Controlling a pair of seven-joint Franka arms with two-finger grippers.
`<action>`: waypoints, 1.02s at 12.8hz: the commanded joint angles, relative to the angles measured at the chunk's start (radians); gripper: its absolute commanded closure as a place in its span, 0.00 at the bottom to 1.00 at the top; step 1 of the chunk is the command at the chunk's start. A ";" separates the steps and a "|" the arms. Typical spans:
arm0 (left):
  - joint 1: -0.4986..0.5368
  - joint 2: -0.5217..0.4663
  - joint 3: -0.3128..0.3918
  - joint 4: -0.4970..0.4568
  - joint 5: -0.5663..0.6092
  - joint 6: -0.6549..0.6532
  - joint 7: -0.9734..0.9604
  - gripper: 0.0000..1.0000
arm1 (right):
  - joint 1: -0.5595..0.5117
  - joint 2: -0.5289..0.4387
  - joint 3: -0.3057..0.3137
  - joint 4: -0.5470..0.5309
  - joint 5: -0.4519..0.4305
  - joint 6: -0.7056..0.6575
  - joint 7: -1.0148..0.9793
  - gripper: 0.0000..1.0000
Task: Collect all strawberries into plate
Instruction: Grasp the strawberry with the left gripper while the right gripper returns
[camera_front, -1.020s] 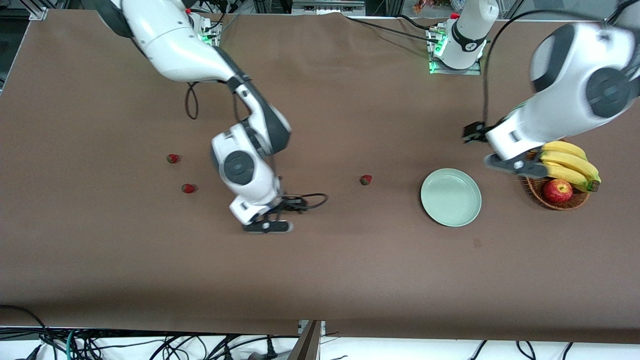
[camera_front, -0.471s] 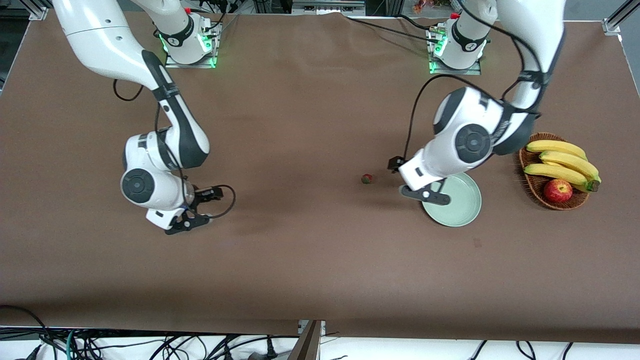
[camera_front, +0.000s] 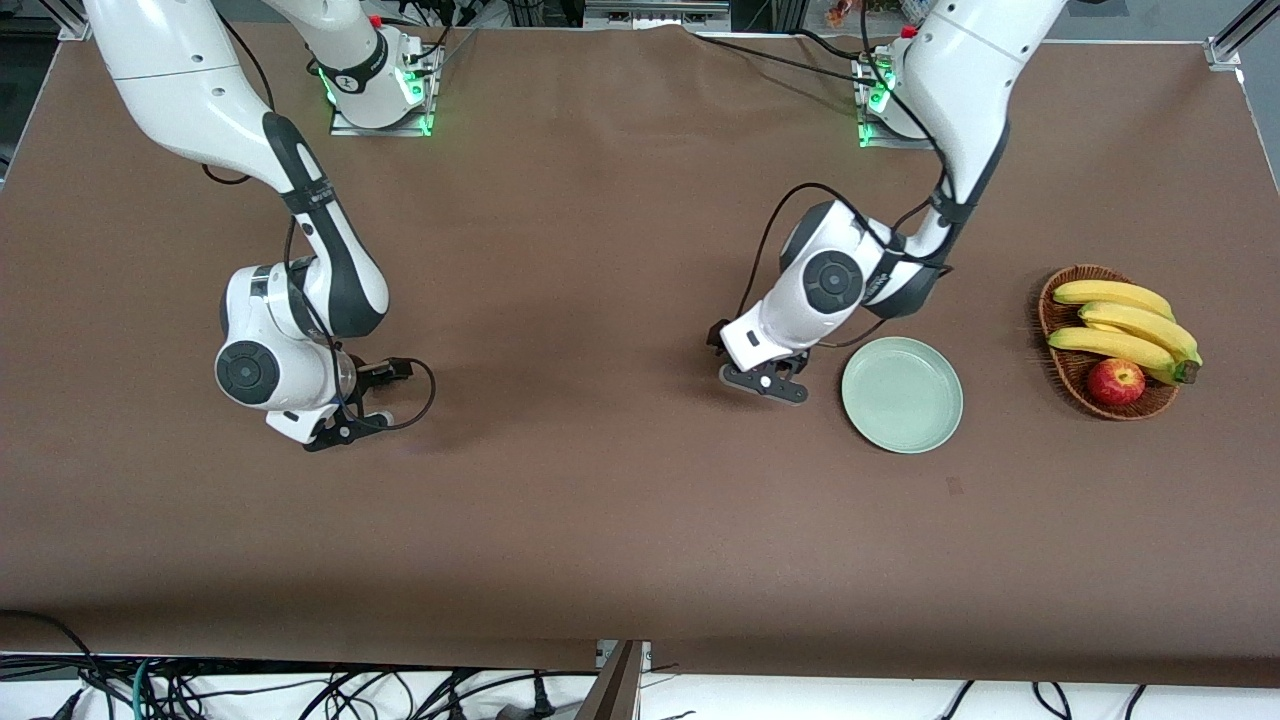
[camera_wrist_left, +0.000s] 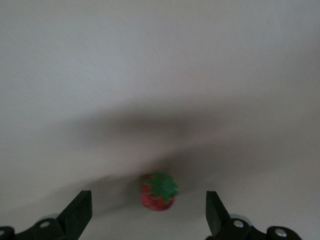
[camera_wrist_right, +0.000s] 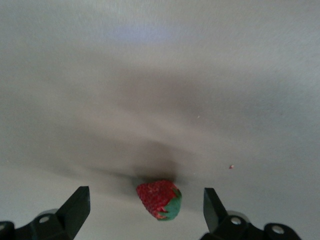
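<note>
Arms had both shifted since half a second before. The left gripper (camera_front: 765, 383) had left the plate (camera_front: 902, 394) and hung, fingers apart, over a strawberry (camera_wrist_left: 159, 191) on the table beside the plate, toward the right arm's end; its green cap faced up. The right gripper (camera_front: 345, 432), fingers also spread, was over another strawberry (camera_wrist_right: 159, 199) lying tilted, cap sideways, near that arm's end.

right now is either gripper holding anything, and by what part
Nothing held. Left gripper and right gripper are both open, each with a strawberry untouched between its fingers.
</note>
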 joint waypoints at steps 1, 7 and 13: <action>-0.031 -0.008 0.015 -0.017 0.024 0.016 -0.028 0.08 | -0.002 -0.027 0.003 -0.050 -0.001 0.017 -0.011 0.00; -0.027 0.003 0.014 -0.013 0.087 0.033 -0.035 0.84 | -0.003 -0.021 0.003 -0.052 -0.001 0.009 -0.011 0.76; 0.096 -0.201 0.018 0.045 0.099 -0.389 0.062 0.90 | 0.004 -0.024 0.015 -0.036 0.003 0.009 0.018 1.00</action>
